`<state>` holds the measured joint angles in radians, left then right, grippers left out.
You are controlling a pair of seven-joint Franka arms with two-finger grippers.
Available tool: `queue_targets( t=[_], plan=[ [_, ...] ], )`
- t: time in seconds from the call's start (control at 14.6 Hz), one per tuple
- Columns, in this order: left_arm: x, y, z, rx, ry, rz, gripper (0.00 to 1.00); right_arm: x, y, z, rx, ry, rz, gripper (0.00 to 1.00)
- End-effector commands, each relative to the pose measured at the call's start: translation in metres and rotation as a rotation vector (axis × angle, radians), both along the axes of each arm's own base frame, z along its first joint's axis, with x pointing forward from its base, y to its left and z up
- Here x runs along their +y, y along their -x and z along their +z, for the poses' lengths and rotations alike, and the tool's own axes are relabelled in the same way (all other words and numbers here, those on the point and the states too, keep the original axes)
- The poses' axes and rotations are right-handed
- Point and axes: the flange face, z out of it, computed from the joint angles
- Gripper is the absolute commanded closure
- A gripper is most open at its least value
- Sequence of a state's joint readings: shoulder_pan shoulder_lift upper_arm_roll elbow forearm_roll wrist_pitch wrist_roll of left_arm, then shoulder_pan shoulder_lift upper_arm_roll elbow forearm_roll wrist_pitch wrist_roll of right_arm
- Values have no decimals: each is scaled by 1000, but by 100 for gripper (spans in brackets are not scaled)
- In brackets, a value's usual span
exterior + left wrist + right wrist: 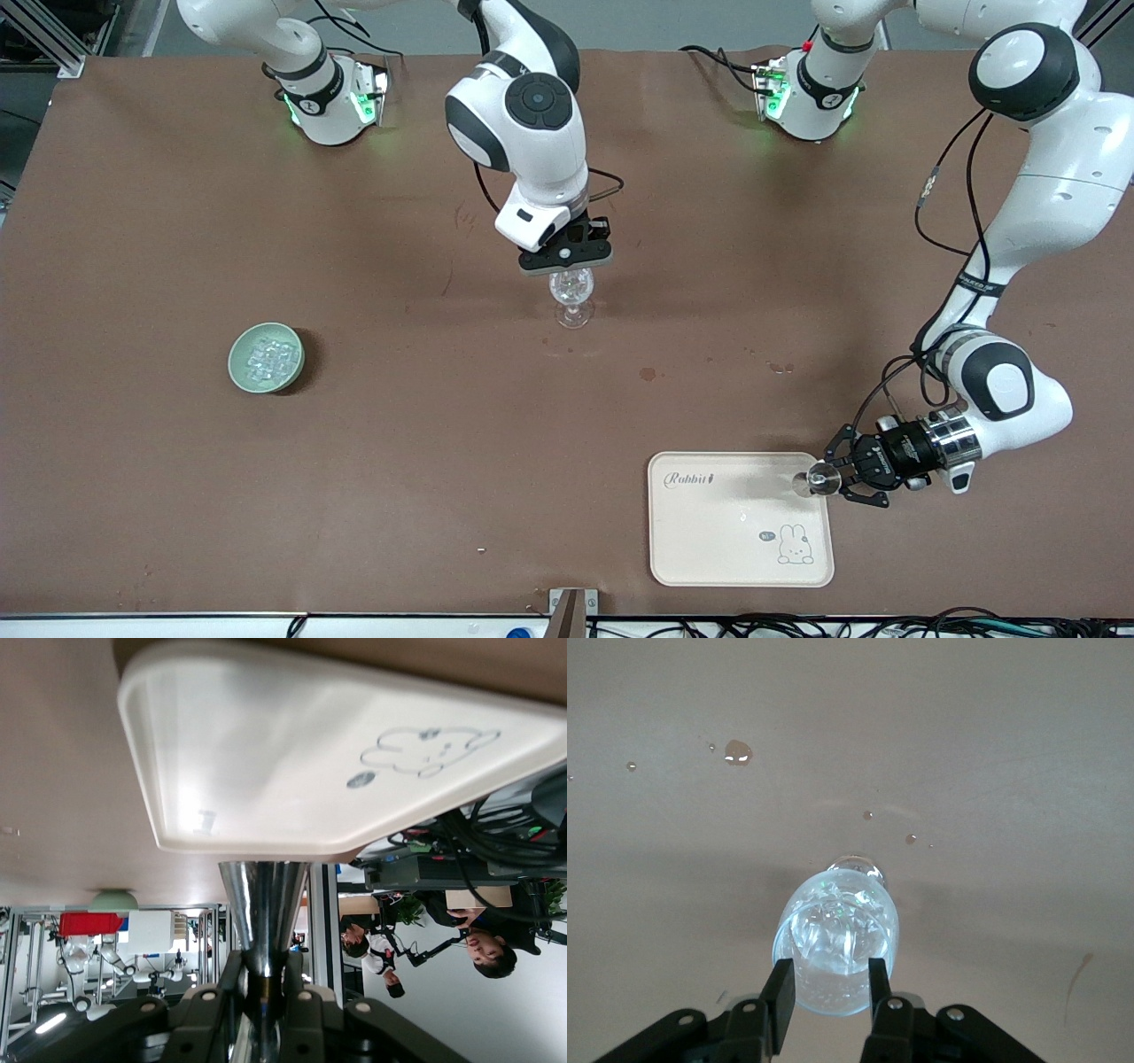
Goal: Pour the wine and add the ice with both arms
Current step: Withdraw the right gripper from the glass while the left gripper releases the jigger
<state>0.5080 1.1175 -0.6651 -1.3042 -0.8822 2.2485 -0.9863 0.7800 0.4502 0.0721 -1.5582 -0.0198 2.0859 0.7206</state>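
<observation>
The left gripper [837,479] clamped a shiny metal cone [263,905], its axis upright, at the cream tray's [709,549] edge. Ice [268,355] lay in the green bowl [239,368]. Farther, the right gripper [567,266] was opening above the upright stemmed glass [572,299].

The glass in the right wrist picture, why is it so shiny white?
Right wrist view: light glints off the ice in the glass below the right end effector fingers, making it shiny white. Front view: the same glass looks clear, casting a soft shadow on the table.
</observation>
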Motion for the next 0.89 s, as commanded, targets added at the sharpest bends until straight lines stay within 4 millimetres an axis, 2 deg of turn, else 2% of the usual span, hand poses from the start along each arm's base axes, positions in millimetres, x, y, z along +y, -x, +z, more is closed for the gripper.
queue_targets(
  t=[0.0, 0.14, 0.34, 0.48, 0.62, 0.82],
  plan=[
    [-4, -1, -21, -19, 22, 10, 99, -2, 3, 4, -15, -2, 8, 13],
    [-5, 1, -30, -14, 26, 7, 99, -2, -1, 7, -28, -17, 1, 1],
    [-10, 4, -43, -19, 29, -2, 99, -17, -15, 20, -42, -24, -30, 0],
    [-12, 5, -47, -40, 46, 6, 99, -54, -43, 52, -74, -43, -77, 0],
    [-19, 6, -52, -44, 55, 3, 99, -108, -74, 76, -79, -22, -55, 0],
    [-20, 8, -61, -36, 46, 14, 93, -184, -103, 110, -75, 6, -65, 0]
  ],
)
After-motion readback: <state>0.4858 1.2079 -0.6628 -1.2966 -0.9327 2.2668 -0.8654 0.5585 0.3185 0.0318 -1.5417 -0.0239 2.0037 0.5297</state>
